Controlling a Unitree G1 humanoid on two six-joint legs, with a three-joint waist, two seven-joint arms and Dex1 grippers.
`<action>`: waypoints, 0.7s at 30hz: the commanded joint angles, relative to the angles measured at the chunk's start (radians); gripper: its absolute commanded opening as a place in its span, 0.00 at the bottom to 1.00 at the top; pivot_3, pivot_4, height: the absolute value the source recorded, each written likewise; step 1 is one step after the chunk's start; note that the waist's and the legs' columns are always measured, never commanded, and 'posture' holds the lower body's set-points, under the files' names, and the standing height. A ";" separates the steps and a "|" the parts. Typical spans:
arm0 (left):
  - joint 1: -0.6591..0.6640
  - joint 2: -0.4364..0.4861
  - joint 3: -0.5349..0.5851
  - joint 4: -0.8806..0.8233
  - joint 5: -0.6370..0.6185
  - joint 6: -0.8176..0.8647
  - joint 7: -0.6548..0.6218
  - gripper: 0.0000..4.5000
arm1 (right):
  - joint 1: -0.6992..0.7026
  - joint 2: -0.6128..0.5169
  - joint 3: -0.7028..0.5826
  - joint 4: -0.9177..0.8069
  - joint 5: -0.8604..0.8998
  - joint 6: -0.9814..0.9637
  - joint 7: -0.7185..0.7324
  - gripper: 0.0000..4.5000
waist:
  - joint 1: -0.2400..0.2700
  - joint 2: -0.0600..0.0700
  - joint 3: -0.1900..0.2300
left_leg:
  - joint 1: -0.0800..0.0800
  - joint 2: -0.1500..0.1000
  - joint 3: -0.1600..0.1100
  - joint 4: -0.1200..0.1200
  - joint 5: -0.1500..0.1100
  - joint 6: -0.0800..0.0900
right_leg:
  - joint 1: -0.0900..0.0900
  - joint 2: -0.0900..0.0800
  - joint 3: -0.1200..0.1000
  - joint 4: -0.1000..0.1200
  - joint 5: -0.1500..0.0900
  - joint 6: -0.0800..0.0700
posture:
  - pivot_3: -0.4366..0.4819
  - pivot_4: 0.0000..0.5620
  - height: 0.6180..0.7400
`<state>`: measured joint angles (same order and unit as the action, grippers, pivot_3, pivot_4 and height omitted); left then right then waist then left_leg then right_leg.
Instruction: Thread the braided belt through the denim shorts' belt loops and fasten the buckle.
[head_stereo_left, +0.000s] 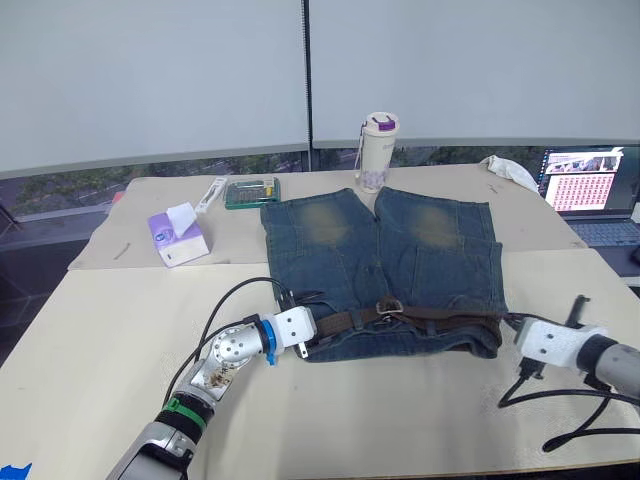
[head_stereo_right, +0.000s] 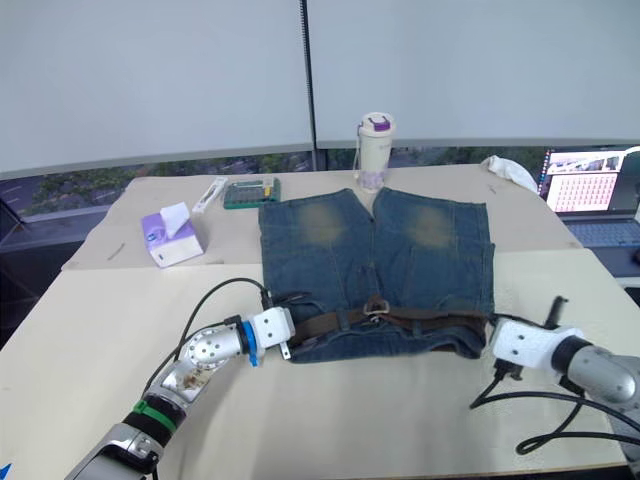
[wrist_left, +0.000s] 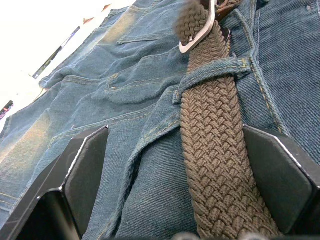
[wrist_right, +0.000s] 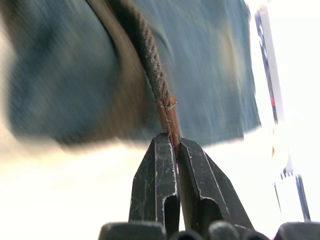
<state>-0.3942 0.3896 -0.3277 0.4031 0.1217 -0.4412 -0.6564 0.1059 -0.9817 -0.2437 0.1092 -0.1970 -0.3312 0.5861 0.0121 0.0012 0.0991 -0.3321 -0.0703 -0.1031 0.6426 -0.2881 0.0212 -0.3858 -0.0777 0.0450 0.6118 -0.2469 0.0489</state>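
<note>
Pinched between the right gripper's (wrist_right: 176, 150) fingers, the braided belt's (wrist_left: 212, 165) tip is kept taut at the waistband's right end, likely for pulling through. At the other end, the left gripper (wrist_left: 175, 175) straddles the belt, fingers spread, steadying the denim shorts (head_stereo_left: 385, 265) on the desk (head_stereo_left: 120, 330).

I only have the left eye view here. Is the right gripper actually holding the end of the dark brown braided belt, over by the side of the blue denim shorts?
Observer: Yes. The right wrist view has the right gripper shut on the flat tip of the dark brown braided belt.
Operator: And the left gripper?
Observer: The left gripper is open, its black fingers on either side of the belt, not pinching it.
Operator: Is the belt through a loop there?
Observer: Yes, it runs under a blue denim belt loop, with the silver metal buckle just beyond.
</note>
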 joint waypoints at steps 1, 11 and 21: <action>0.025 0.044 0.036 0.032 0.000 0.031 -0.011 1.00 | -0.008 0.000 -0.064 0.002 0.054 0.023 -0.009 0.00 | -0.001 0.000 0.000 | 0.000 0.000 0.000 0.000 0.000 0.000 | 0.000 0.000 0.000 0.000 0.000 0.000 | 0.48 0.27 1.00; 0.129 0.071 0.192 -0.266 -0.430 0.321 -0.196 1.00 | 0.108 0.126 -0.164 -0.148 0.507 0.311 0.185 0.41 | 0.000 0.001 0.000 | -0.004 0.004 -0.001 0.000 -0.001 0.002 | -0.002 -0.002 0.000 0.000 0.000 0.000 | 0.48 0.27 1.00; 0.377 0.250 0.343 -0.493 -0.516 0.521 -0.254 1.00 | 0.255 0.143 -0.270 -0.116 0.689 0.426 0.418 1.00 | -0.004 0.002 0.001 | -0.002 0.006 0.000 -0.001 -0.005 0.003 | -0.001 -0.001 0.001 -0.002 -0.001 -0.002 | 0.48 0.27 1.00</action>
<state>-0.0123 0.6320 -0.0078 -0.0434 -0.3856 0.0815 -0.9073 0.3870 -0.8391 -0.4763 0.0029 0.4557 0.1202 0.9830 0.0086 0.0031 0.0996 -0.3347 -0.0641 -0.1032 0.6421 -0.2930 0.0246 -0.3869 -0.0789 0.0454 0.6092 -0.2479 0.0463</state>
